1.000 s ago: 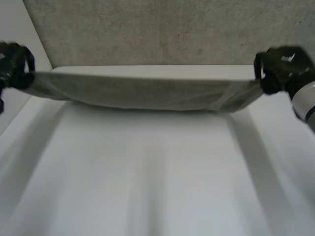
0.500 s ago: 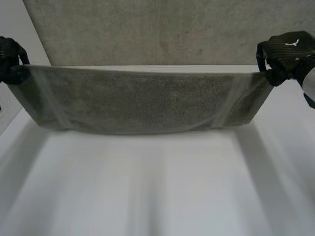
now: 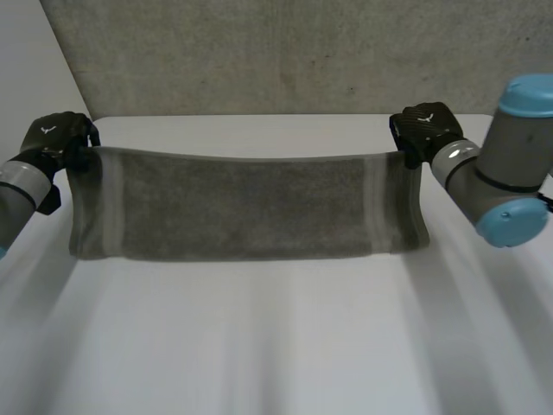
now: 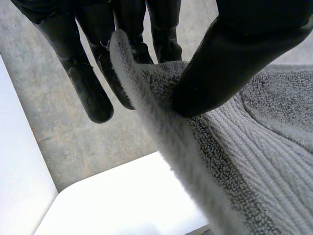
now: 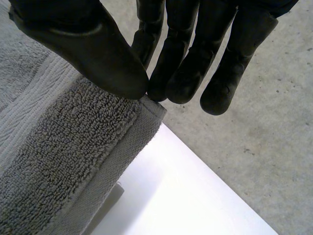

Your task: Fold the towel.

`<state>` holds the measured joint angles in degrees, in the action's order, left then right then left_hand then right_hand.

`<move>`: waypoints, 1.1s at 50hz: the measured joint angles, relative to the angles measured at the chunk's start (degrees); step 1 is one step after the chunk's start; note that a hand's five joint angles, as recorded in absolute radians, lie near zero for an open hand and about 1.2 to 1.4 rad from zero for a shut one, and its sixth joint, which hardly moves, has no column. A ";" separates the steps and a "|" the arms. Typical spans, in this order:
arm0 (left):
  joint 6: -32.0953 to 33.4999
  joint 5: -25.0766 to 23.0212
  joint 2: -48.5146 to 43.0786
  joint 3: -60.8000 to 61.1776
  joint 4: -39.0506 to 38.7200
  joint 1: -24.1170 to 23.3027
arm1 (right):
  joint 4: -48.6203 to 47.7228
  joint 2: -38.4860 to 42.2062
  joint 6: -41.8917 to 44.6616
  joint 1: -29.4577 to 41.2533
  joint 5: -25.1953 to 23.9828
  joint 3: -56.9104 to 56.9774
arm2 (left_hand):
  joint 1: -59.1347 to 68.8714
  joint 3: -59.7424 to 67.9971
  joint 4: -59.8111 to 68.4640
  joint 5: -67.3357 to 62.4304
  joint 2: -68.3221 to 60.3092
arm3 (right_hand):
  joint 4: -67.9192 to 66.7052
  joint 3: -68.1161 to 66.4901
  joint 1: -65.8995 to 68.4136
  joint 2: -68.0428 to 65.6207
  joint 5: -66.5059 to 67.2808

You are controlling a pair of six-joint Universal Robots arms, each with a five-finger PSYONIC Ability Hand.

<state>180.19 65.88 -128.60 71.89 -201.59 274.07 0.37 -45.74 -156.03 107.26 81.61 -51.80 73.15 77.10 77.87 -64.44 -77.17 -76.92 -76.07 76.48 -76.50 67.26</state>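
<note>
Right now I see the towel [image 3: 242, 207] stretched between both hands, hanging as a wide grey band over the far part of the white counter [image 3: 259, 346]. Its top edge runs nearly straight from hand to hand. Its lower edge comes down to the counter or just above it, and I cannot tell whether it touches. The left hand [image 3: 56, 138] has the towel's top left corner, and the right hand [image 3: 423, 130] has its top right corner. In the left wrist view the thumb presses the cloth against the fingers [image 4: 127, 73] right at the towel's edge, so they are closed on that corner in a pinch, with one finger lying straight beside the towel and off it. In the right wrist view the thumb and fingers [image 5: 181, 63] meet on the very tip of the towel's corner, a narrow pinch on the hem. A paler ribbed stripe [image 3: 384, 203] crosses the towel near each end. Behind the towel stands a grey speckled wall [image 3: 259, 52]
</note>
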 measured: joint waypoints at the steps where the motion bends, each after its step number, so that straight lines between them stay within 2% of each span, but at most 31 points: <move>1: 0.13 0.44 -1.16 -1.31 0.24 -0.26 | -0.24 1.27 0.04 0.27 0.62 1.36 | 0.00 0.00 0.00 0.00 0.00 | 0.00 0.00 0.00 0.00 0.00; 10: 0.48 3.28 -10.02 -11.64 2.91 -2.23 | -0.88 12.05 0.73 1.68 5.78 13.95 | 0.00 0.00 0.00 -0.01 0.00 | 0.00 -0.01 0.00 0.00 0.00; 17: 0.48 3.84 -14.34 -16.41 3.77 -3.03 | -0.10 17.91 1.08 1.78 7.06 21.26 | 0.00 0.00 0.00 -0.06 0.00 | 2.89 2.12 -2.65 2.11 -3.04; 18: 0.47 3.89 -14.76 -16.97 3.80 -3.20 | 0.13 18.61 1.11 1.77 7.16 22.15 | -2.02 -3.52 -3.78 2.46 3.53 | 12.11 11.10 -11.71 11.41 -12.62; 20: 0.46 4.00 -15.18 -17.63 3.86 -3.46 | 0.41 19.48 1.12 1.77 7.30 23.32 | -16.14 -17.37 -17.95 16.05 17.66 | 28.51 27.55 -28.45 28.38 -28.56; 22: 0.44 4.35 -15.27 -18.14 3.90 -3.74 | 0.71 20.16 1.07 1.80 7.58 24.52 | -36.76 -38.04 -39.02 37.44 40.02 | 47.58 46.54 -48.64 48.17 -50.45; 23: 0.44 4.61 -15.18 -18.27 3.94 -3.87 | 0.84 20.34 1.02 1.83 7.76 25.02 | -43.82 -45.58 -46.40 44.79 46.41 | 56.57 56.23 -56.87 57.82 -59.43; 26: 0.43 5.90 -14.28 -18.27 4.24 -4.12 | 1.14 20.19 0.79 2.08 8.34 26.03 | -57.51 -60.81 -61.30 59.96 61.33 | 62.04 61.56 -61.99 62.32 -63.79; 27: 0.43 6.17 -14.05 -18.23 4.32 -4.17 | 1.18 20.09 0.75 2.14 8.43 26.16 | -57.90 -61.43 -62.03 60.60 61.83 | 62.04 61.57 -62.07 62.32 -63.79; 33: 0.38 8.57 -9.94 -16.73 6.01 -4.63 | 2.59 16.76 0.38 3.61 9.25 26.61 | -57.98 -62.21 -62.61 60.75 62.34 | 62.04 61.58 -62.34 62.33 -63.79; 42: 0.33 8.98 1.59 -6.51 8.03 -4.58 | 9.67 6.16 0.33 5.52 9.33 20.52 | -57.98 -62.21 -62.61 60.75 62.37 | 62.04 61.78 -62.57 62.32 -63.79; 51: 0.26 8.49 15.99 12.06 5.74 -3.87 | 13.86 -7.10 1.06 5.09 8.35 0.22 | -58.06 -62.22 -62.61 60.75 62.43 | 61.93 61.63 -62.35 62.13 -63.54; 55: 0.24 8.48 18.99 17.75 4.16 -3.87 | 12.93 -10.22 1.30 4.77 7.93 -7.90 | -58.06 -62.22 -62.61 60.75 62.44 | 59.76 58.91 -59.20 59.24 -59.74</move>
<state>180.43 74.36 -109.61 89.64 -197.43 270.20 13.30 -55.97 -154.74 112.03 89.54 -59.70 15.09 14.89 15.26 -3.69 -14.73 -17.16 -17.16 17.28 -17.26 7.52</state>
